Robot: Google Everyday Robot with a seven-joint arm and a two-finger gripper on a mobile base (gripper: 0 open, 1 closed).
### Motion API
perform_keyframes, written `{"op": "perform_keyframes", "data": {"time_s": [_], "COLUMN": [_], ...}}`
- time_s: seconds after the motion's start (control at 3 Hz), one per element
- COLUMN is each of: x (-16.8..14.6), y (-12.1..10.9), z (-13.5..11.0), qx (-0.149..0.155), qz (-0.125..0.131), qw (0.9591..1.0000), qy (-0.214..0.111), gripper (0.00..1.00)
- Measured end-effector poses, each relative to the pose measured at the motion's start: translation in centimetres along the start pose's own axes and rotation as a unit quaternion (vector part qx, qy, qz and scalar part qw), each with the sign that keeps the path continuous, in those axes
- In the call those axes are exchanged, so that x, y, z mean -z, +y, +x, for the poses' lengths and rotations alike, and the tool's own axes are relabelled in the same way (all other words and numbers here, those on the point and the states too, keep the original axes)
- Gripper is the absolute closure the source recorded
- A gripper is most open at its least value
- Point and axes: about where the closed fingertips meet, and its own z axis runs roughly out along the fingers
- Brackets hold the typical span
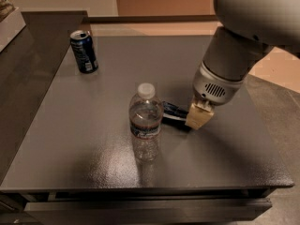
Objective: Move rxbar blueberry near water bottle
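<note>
The water bottle (146, 118), clear with a white cap and a dark label band, stands upright in the middle of the dark table (93, 139). The rxbar blueberry (173, 111), a dark flat bar, is just right of the bottle, low over the table. Its right end is hidden under my gripper (199, 116). The gripper points down from the large grey arm (234, 60) and is opening at the bar's right end. The bar's left end almost touches the bottle.
A dark blue soda can (84, 50) stands upright at the table's far left. A light box edge (9, 22) shows on the left counter. The table's front edge (140, 189) is close below the bottle.
</note>
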Motion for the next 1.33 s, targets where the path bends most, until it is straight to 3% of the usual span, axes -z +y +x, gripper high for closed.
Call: {"op": "perform_keyframes", "data": {"time_s": [0.33, 0.67, 1.0, 1.33], "x": [0.08, 0.13, 0.17, 0.17], "y": [1.43, 1.43, 1.44, 1.45], "z": [-0.26, -0.36, -0.46, -0.47], "qx": [0.013, 0.014, 0.015, 0.015], "qz": [-0.009, -0.007, -0.006, -0.006], "qw": [0.9999, 0.9999, 0.9999, 0.9999], "qy": [-0.002, -0.003, -0.004, -0.004], "gripper": [0.36, 0.13, 0.0, 0.0]}}
